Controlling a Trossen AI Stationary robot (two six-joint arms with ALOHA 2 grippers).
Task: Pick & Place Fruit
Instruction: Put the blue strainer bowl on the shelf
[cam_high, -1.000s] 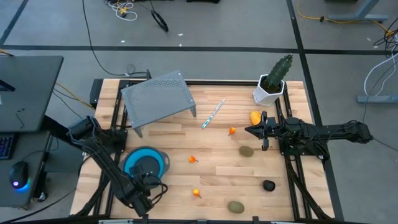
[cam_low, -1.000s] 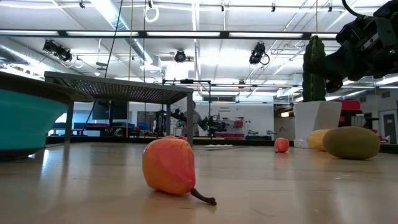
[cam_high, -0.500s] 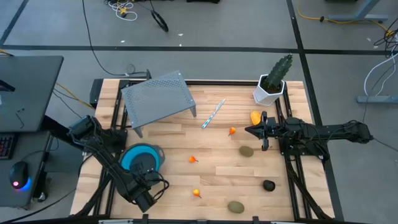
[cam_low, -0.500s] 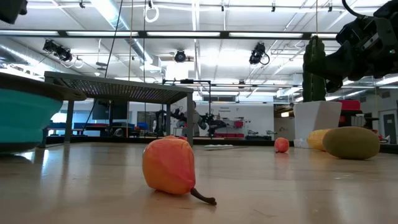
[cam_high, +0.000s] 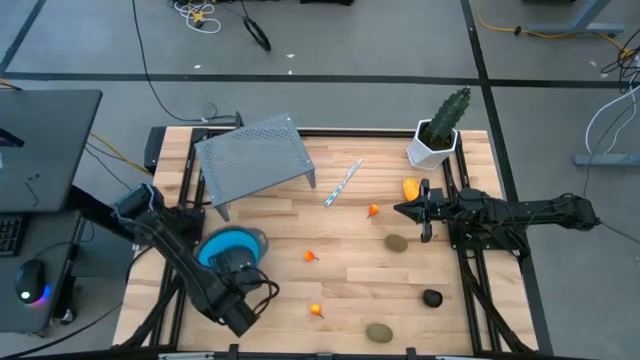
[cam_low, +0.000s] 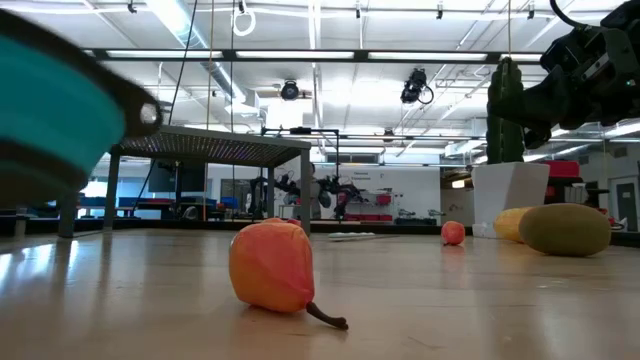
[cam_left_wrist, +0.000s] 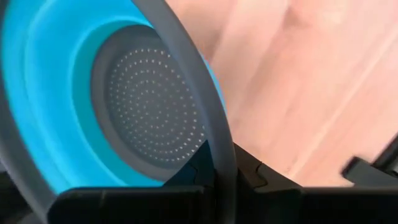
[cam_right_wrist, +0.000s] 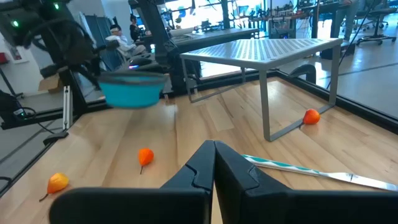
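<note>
Left end effector (cam_left_wrist: 217, 171) clamped shut on blue colander (cam_high: 222, 247) rim, lifted off desk (cam_high: 340, 250); keep it level near the fruit (cam_high: 316, 311).

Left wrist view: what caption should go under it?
Left end effector shut on the rim of the blue colander bowl, lifted above the wooden table.

A robotics lab or open workshop hall. The low view shows a high ceiling with long strip lights (cam_low: 180, 20) at upper left and exposed white trusses (cam_low: 400, 55), with equipment rigs in the middle distance. The high view shows grey concrete floor (cam_high: 380, 40) strewn with loose black cables (cam_high: 255, 30) at top.
</note>
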